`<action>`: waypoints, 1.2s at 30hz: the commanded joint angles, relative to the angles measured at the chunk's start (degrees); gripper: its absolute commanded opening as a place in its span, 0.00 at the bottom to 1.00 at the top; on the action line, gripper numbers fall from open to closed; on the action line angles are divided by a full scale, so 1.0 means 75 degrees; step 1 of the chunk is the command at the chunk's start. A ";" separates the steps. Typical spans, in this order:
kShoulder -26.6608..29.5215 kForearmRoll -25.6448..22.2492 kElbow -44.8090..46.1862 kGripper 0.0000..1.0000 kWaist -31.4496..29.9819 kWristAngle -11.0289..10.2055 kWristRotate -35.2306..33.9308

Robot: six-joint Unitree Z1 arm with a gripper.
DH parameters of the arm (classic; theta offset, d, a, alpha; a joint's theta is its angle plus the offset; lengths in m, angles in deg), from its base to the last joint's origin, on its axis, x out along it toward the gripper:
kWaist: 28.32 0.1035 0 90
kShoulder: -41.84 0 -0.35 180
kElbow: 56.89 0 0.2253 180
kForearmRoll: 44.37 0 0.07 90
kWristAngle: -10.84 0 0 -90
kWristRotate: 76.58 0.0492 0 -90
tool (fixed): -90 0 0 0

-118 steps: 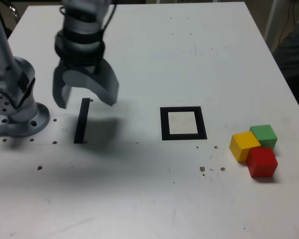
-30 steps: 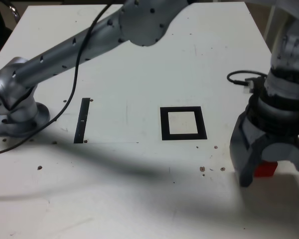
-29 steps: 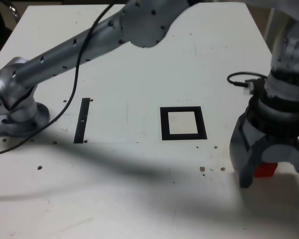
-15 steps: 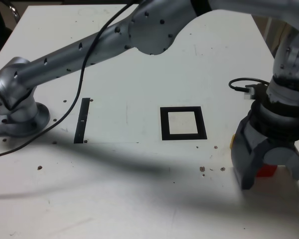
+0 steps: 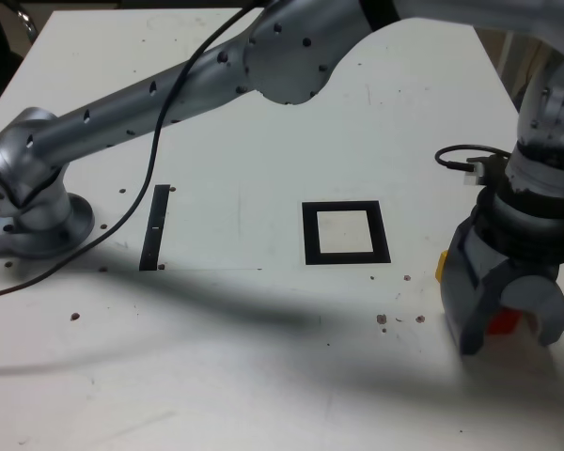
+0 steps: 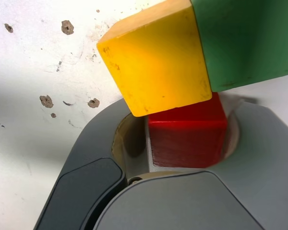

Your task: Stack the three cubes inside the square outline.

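My gripper (image 5: pixel 503 334) is down at the exterior view's right, its jaws closed in on both sides of the red cube (image 5: pixel 504 322), which rests on the table. In the wrist view the red cube (image 6: pixel 187 139) sits deep between the grey jaws of the gripper (image 6: pixel 187 158). The yellow cube (image 6: pixel 156 60) lies right against it, overlapping its far edge, and the green cube (image 6: pixel 245 38) touches the yellow one. In the exterior view only a sliver of the yellow cube (image 5: pixel 441 265) shows; the green one is hidden behind the wrist. The square outline (image 5: pixel 309 233) lies at mid-table, with nothing in it.
A thin black strip (image 5: pixel 154 227) lies towards the exterior view's left, near the arm's base (image 5: pixel 33 221). The arm spans the table above the outline and a black cable (image 5: pixel 132 202) hangs from it. Small dark specks (image 5: pixel 399 319) dot the white tabletop (image 5: pixel 263 376).
The jaws have narrowed from wide open to close around the red cube. The wrist has sunk slightly. The cubes have not moved.
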State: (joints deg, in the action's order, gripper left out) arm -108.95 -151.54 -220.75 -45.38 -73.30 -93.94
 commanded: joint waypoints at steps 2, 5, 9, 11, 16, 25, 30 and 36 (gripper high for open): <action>-0.0025 -0.0076 -0.0039 0.32 0.0002 0.0009 0.0025; -0.0019 -0.0076 -0.0048 0.32 -0.0004 0.0013 0.0030; -0.0006 -0.0089 -0.0062 0.32 -0.0014 0.0015 0.0030; 0.0002 -0.0096 -0.0063 0.32 -0.0021 0.0019 0.0030; 0.0061 -0.0124 -0.0074 0.32 -0.0068 0.0036 0.0030; 0.0560 -0.0169 -0.0033 0.32 -0.0282 -0.0044 0.0008; 0.0976 -0.0176 0.0238 0.32 -0.0350 -0.0147 -0.0005; 0.1696 -0.0181 0.1042 0.32 -0.0361 -0.0362 0.0015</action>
State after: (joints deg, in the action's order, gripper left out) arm -97.57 -152.02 -213.52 -48.02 -75.82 -93.88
